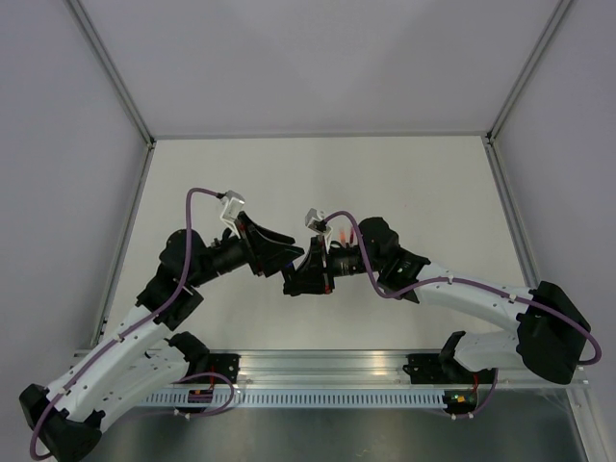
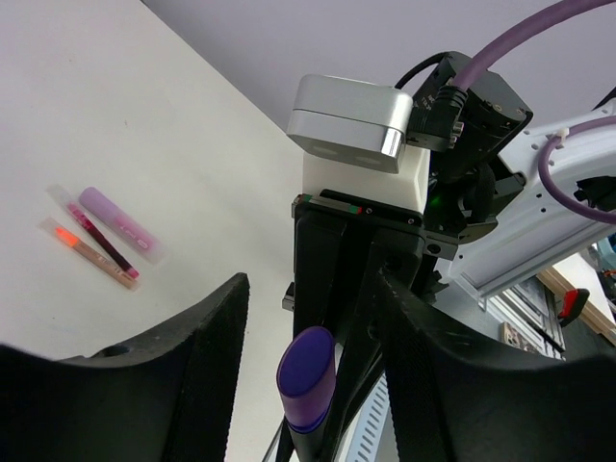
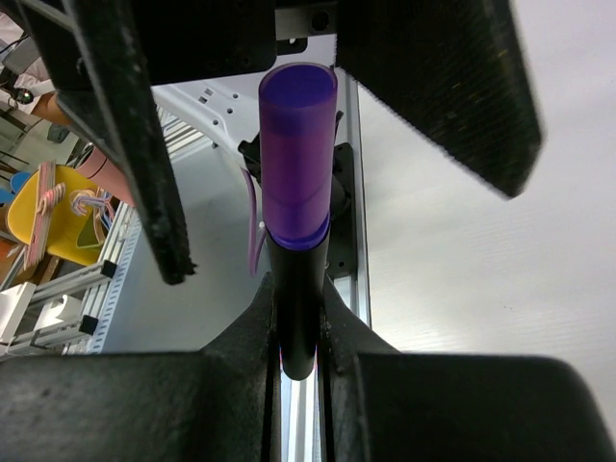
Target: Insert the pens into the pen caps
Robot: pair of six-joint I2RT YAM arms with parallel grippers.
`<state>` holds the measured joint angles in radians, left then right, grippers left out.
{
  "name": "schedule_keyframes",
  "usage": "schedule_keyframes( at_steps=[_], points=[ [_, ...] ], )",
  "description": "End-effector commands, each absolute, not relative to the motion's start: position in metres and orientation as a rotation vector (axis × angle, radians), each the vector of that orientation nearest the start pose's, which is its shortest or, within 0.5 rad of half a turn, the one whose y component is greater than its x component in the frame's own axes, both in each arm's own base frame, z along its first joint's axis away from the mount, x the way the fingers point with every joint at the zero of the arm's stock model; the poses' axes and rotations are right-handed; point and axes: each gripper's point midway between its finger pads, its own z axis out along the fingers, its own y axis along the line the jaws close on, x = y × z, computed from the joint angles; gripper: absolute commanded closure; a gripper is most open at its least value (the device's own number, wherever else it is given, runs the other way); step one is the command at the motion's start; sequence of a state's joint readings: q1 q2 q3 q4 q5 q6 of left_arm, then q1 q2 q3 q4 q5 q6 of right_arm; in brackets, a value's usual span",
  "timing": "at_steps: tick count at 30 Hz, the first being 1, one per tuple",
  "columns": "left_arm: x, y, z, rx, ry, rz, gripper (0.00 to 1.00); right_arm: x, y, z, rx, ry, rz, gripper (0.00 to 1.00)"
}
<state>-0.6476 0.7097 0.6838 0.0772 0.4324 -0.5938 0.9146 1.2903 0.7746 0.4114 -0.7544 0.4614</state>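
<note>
We are clamping the dark pen in our right fingers above the table, its long axis running front to back and tilted upward, with its purple cap on the back, upper end, sitting between our released left fingers, which flank it without touching.

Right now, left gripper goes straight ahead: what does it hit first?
Probably the purple cap, between the open fingers of the left gripper; behind it, the right gripper gripping the dark pen. Depth unclear.
</note>
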Motion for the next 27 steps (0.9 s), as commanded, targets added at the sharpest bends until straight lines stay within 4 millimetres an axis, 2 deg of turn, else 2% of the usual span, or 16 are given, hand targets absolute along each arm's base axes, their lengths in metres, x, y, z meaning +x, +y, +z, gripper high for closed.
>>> schedule_keyframes(
  at_steps=[1, 5, 8, 9, 10, 11, 12, 14, 16, 18, 19, 21, 22, 23, 25, 27],
  points=[
    [0.165, -0.254, 0.341, 0.494, 1.534, -1.325, 0.41, 0.118, 0.381, 0.257, -1.072, 1.546, 1.63, 1.0],
    [0.161, -0.256, 0.333, 0.513, 1.547, -1.349, 0.51, 0.118, 0.379, 0.26, -1.065, 1.538, 1.622, 1.0],
    [0.158, -0.258, 0.321, 0.526, 1.57, -1.369, 0.71, 0.121, 0.378, 0.261, -1.05, 1.539, 1.596, 1.0],
    [0.155, -0.259, 0.313, 0.54, 1.586, -1.386, 0.87, 0.123, 0.378, 0.261, -1.044, 1.541, 1.585, 1.0],
    [0.153, -0.261, 0.309, 0.551, 1.594, -1.398, 0.95, 0.124, 0.377, 0.263, -1.036, 1.537, 1.573, 1.0],
    [0.152, -0.263, 0.307, 0.555, 1.599, -1.412, 0.98, 0.128, 0.377, 0.261, -1.016, 1.552, 1.552, 1.0],
    [0.147, -0.264, 0.297, 0.576, 1.617, -1.44, 0.98, 0.131, 0.377, 0.262, -1.005, 1.555, 1.537, 1.0],
    [0.144, -0.267, 0.296, 0.587, 1.586, -1.487, 0.98, 0.143, 0.377, 0.267, -0.943, 1.563, 1.484, 1.0],
    [0.136, -0.27, 0.284, 0.628, 1.605, -1.524, 0.98, 0.149, 0.376, 0.281, -0.911, 1.542, 1.464, 1.0],
    [0.131, -0.273, 0.276, 0.672, 1.607, -1.55, 0.98, 0.154, 0.374, 0.286, -0.9, 1.563, 1.427, 1.0],
    [0.129, -0.273, 0.274, 0.684, 1.602, -1.558, 0.98, 0.157, 0.371, 0.3, -0.908, 1.519, 1.403, 1.0],
    [0.126, -0.274, 0.268, 0.709, 1.59, -1.575, 0.98, 0.165, 0.364, 0.311, -0.903, 1.506, 1.375, 1.0],
    [0.124, -0.274, 0.268, 0.715, 1.581, -1.591, 0.98, 0.167, 0.36, 0.327, -0.892, 1.462, 1.389, 1.0],
    [0.12, -0.274, 0.262, 0.727, 1.58, -1.61, 0.98, 0.167, 0.357, 0.335, -0.887, 1.439, 1.409, 1.0],
    [0.117, -0.275, 0.269, 0.733, 1.529, -1.647, 0.98, 0.168, 0.349, 0.355, -0.88, 1.395, 1.455, 1.0],
    [0.111, -0.275, 0.266, 0.749, 1.526, -1.689, 0.98, 0.168, 0.346, 0.371, -0.887, 1.355, 1.452, 1.0]
  ],
)
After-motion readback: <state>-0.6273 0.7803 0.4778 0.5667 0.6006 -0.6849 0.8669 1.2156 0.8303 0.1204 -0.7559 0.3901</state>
